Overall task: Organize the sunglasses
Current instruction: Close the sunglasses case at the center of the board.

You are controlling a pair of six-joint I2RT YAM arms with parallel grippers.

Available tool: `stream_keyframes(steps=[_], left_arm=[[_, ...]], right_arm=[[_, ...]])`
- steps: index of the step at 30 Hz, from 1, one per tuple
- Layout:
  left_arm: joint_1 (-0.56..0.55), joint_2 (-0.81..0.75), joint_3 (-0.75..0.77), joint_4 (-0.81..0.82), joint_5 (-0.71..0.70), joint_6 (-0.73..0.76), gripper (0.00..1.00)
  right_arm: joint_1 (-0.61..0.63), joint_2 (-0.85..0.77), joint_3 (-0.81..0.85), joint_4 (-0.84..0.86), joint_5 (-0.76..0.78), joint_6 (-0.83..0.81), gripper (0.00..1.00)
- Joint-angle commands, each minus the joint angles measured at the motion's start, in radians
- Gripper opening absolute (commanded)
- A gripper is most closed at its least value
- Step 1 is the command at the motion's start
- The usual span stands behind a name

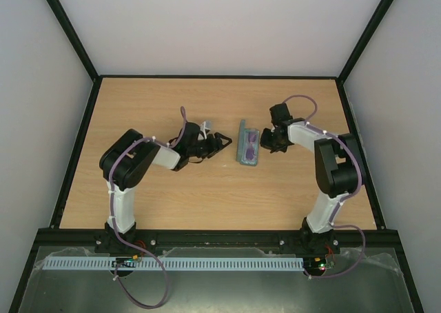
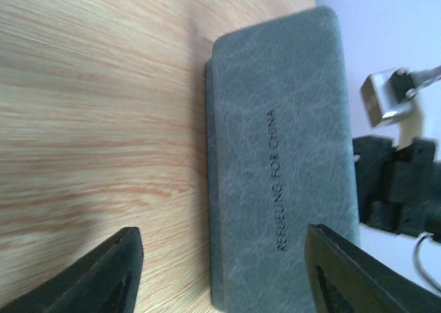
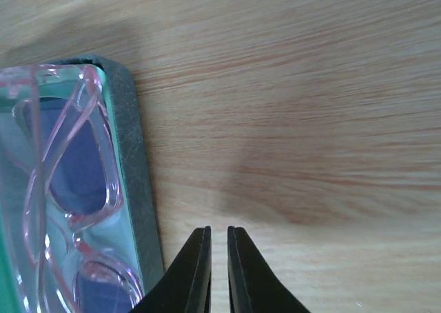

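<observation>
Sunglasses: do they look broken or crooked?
No, nothing stands out. The sunglasses lie flat inside the open case, and the part of the pink frame that shows looks whole.

Sunglasses (image 3: 76,182) in case (image 3: 141,189), beside closed tool (image 3: 219,247)

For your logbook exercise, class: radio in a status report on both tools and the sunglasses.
Left tool open, facing the case outside. Right tool shut, empty, beside case. Sunglasses lying in open case. Nothing in the way.
</observation>
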Motion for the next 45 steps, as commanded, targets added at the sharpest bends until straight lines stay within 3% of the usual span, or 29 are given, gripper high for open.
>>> stream_keyframes(steps=[1,4,10,22,45], left_arm=[[-0.013,0.009,0.051,-0.066,-0.032,0.038,0.62],[-0.032,0.019,0.085,-0.102,-0.042,0.051,0.51],[-0.076,0.065,0.171,-0.161,-0.06,0.061,0.39],[-0.132,0.089,0.296,-0.335,-0.134,0.136,0.38],[-0.185,0.2,0.442,-0.454,-0.149,0.172,0.38]], right_arm=[[-0.001,0.051,-0.027,0.098,-0.085,0.006,0.08],[-0.002,0.064,-0.039,0.122,-0.1,0.004,0.08],[-0.001,0.08,-0.045,0.145,-0.122,-0.001,0.08],[-0.001,0.101,-0.055,0.17,-0.138,-0.01,0.07],[-0.003,0.093,-0.062,0.183,-0.155,-0.006,0.07]])
